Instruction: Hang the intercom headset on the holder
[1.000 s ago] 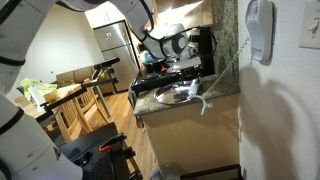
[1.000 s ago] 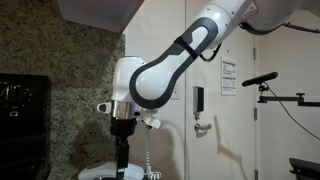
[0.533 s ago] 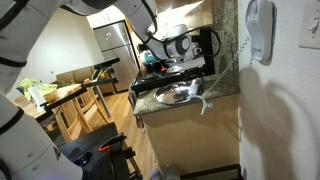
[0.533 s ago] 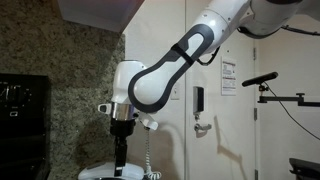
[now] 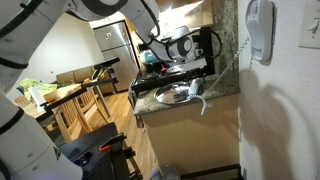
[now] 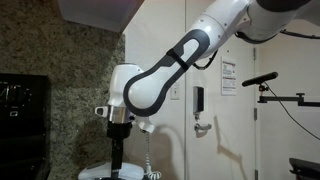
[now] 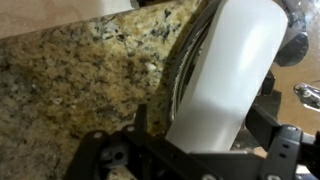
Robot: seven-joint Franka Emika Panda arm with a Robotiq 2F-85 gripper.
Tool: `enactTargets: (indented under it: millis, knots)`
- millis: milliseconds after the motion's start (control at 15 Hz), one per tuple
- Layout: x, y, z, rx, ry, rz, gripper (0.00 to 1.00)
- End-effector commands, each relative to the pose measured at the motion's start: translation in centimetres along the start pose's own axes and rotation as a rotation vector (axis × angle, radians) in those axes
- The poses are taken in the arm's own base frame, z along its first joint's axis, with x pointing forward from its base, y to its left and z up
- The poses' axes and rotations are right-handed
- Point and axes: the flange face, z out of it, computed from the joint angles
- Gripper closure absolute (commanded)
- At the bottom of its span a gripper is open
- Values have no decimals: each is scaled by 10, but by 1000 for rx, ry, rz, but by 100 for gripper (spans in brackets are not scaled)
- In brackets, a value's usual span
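Jaws apart, pincer (image 7: 200,150) straddles intercom headset (image 7: 228,70) near granite counter (image 7: 70,80) edge

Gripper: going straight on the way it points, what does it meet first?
The intercom headset, lying on the shiny round metal object in line with the open gripper; nothing shows in between, though depth is unclear.

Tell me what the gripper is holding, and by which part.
Nothing is held. The gripper stands open, jaws either side of the intercom headset, not clamped on it.
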Motion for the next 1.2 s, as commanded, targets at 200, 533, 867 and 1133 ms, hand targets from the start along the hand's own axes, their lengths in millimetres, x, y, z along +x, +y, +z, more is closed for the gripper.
enactTargets:
  millis: [200, 533, 867, 1133]
  knots:
    - [11, 1, 8, 25, -51, 12, 0]
    - [13, 4, 9, 8, -58, 16, 51]
    - [17, 2, 2, -41, -77, 3, 66]
    - [26, -10, -12, -90, -69, -13, 66]
